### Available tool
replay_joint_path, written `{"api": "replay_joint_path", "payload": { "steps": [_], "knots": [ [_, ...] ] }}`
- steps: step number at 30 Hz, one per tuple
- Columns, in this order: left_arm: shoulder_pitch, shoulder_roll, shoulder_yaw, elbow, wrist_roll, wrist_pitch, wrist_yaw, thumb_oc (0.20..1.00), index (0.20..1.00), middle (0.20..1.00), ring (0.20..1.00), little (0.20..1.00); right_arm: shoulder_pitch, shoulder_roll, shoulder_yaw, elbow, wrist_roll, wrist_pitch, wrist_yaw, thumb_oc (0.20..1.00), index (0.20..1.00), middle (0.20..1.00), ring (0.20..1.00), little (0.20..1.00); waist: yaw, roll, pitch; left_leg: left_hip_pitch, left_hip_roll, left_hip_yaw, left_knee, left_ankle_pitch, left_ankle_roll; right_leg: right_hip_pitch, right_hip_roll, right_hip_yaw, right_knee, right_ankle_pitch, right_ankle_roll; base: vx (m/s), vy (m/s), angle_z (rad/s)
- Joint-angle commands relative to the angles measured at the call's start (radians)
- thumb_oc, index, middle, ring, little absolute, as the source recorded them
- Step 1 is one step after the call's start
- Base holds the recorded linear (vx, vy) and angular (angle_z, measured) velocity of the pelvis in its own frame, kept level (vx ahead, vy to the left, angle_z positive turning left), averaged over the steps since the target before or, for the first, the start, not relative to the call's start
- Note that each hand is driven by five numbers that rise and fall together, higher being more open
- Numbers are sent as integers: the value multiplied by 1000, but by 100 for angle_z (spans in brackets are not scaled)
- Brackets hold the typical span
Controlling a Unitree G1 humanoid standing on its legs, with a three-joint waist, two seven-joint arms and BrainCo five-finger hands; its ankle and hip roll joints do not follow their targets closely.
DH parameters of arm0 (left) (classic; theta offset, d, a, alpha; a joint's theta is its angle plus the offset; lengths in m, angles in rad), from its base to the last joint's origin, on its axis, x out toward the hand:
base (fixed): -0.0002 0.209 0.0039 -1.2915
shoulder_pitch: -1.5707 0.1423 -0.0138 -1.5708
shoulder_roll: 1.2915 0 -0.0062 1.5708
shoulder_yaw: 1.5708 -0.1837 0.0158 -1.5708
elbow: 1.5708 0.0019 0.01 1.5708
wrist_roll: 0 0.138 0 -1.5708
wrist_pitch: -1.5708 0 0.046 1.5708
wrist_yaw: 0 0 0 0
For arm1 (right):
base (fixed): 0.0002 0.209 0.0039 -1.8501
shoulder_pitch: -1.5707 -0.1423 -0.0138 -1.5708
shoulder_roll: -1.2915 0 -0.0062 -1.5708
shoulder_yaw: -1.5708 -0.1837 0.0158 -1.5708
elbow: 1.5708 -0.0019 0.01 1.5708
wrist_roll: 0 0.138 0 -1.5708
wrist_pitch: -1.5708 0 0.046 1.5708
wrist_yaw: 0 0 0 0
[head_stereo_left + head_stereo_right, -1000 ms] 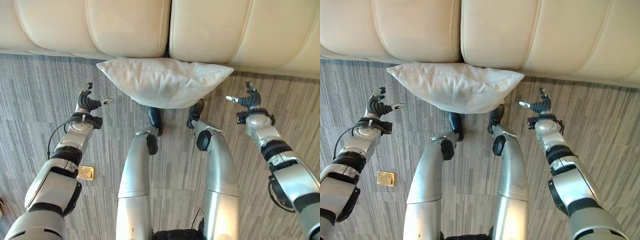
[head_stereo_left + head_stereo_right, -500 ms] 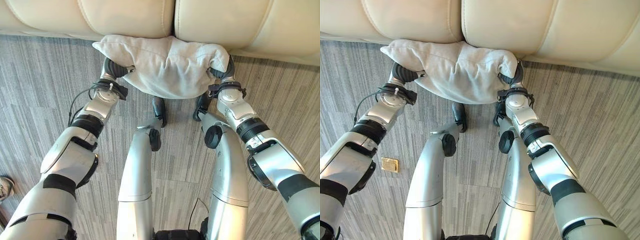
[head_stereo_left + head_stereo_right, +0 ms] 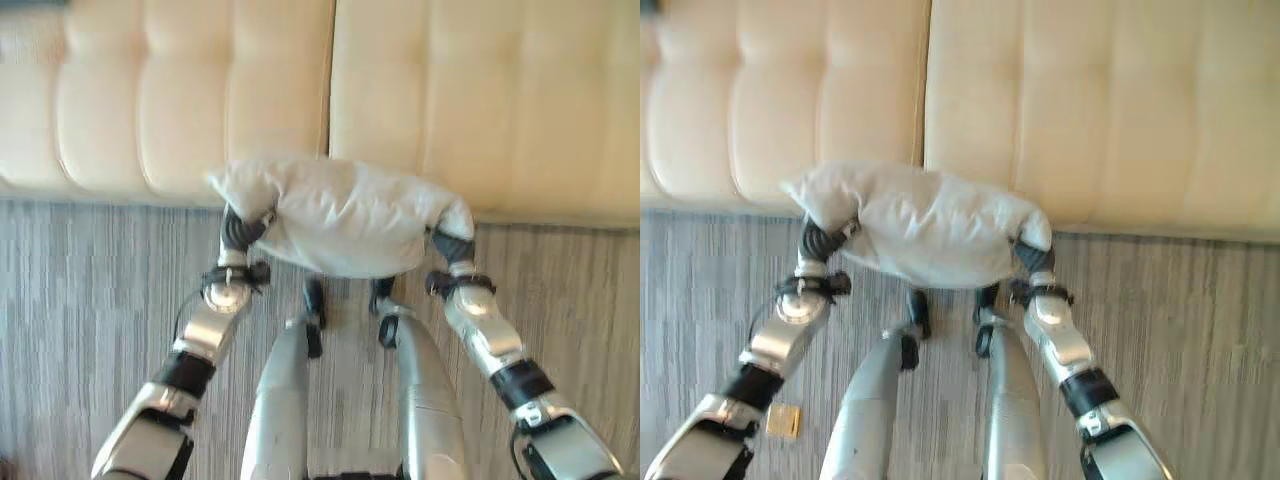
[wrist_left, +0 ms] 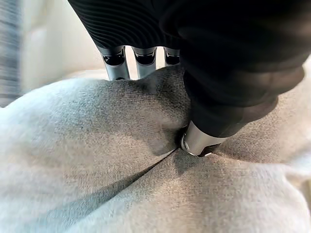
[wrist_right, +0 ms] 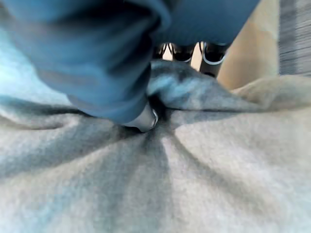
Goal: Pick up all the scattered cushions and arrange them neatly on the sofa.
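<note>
Since half a second ago, both arms are raising the cushion [image 3: 345, 215] off the floor, and it is now hanging in front of the sofa [image 3: 480, 110], roughly level with the lower edge of the seat front, where before it was lying low against the base. A second ago the hands were apart from it with fingers spread. Now the left hand [image 3: 238, 228] is gripping one end and the right hand [image 3: 452, 245] the other, so the load is being shared and the soft body is sagging only slightly between them. From the left wrist camera, the thumb [image 4: 197, 140] is pressing a deep crease into the grey fabric while the fingers [image 4: 116, 60] are wrapping over the far edge; the right wrist camera is showing the same pinch, with folds radiating from its thumb [image 5: 143, 121]. Holding at both ends is keeping the cushion level and wide, which, in my judgement, is suiting a clean placement onto the seat. A small brass floor plate [image 3: 784, 421] is lying on the carpet [image 3: 80, 290] beside the left arm.
</note>
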Motion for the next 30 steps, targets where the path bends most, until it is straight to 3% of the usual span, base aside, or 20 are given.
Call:
{"api": "replay_joint_path", "payload": {
  "steps": [1, 6, 11, 15, 22, 23, 26, 28, 30],
  "knots": [
    [98, -65, -47, -157, 34, -111, -112, 200, 200, 200, 200, 200, 74, 18, 12, -225, -67, -89, 171, 200, 200, 200, 200, 200, -10, -13, -70, 298, -2, -6, -205, 4, -56, 325, -15, 18, -194, 22, 137, 344, 12, -7],
    [297, -53, 20, -276, 6, -118, -154, 200, 200, 200, 200, 200, 229, -35, -49, -362, -70, -82, 241, 200, 200, 200, 200, 200, -19, -18, -173, 560, -1, 30, -361, 25, -64, 570, 30, 42, -339, 33, 156, 301, 11, -46],
    [370, -46, 47, -340, -11, -112, -170, 200, 200, 200, 200, 200, 280, -38, -60, -422, -47, -73, 274, 200, 200, 200, 200, 200, -15, -14, -232, 670, -14, 45, -419, 17, -59, 672, 49, 57, -399, 27, 160, 215, 26, -23],
    [409, -39, 62, -368, -14, -105, -169, 200, 200, 200, 200, 200, 287, -30, -50, -446, -28, -71, 286, 200, 200, 200, 200, 200, -4, -15, -238, 702, -19, 43, -410, -6, -49, 709, 52, 72, -402, 18, 162, 128, 39, -11],
    [466, -22, 111, -385, -2, -99, -166, 200, 200, 200, 200, 200, 296, -25, -52, -462, -17, -74, 300, 200, 200, 200, 200, 200, 21, -13, -230, 695, -36, 31, -375, -48, -18, 693, 46, 96, -335, 0, 175, 71, 99, -5],
    [471, -15, 124, -387, 7, -94, -168, 200, 200, 200, 200, 200, 297, -24, -55, -462, -23, -74, 302, 200, 200, 200, 200, 200, 29, -9, -214, 692, -48, 23, -357, -62, 3, 653, 31, 100, -219, 25, 193, 30, 135, -14],
    [477, -5, 137, -384, 17, -92, -173, 200, 200, 200, 200, 200, 296, -21, -51, -467, -33, -75, 309, 200, 200, 200, 200, 200, 26, 6, -183, 702, -57, 18, -344, -81, 31, 565, 25, 122, -49, 57, 205, 53, 131, -18],
    [479, -10, 136, -375, 20, -95, -180, 200, 200, 200, 200, 200, 297, -20, -49, -461, -31, -74, 313, 200, 200, 200, 200, 200, 22, 11, -176, 724, -68, 14, -348, -95, 32, 526, 29, 115, -52, 38, 193, 145, 65, -9],
    [486, -13, 139, -372, 15, -97, -181, 200, 200, 200, 200, 200, 295, -25, -47, -452, -28, -73, 316, 200, 200, 200, 200, 200, 18, 14, -177, 748, -82, 13, -362, -105, 28, 491, 25, 81, -140, 38, 181, 179, 2, 3]
  ]
}}
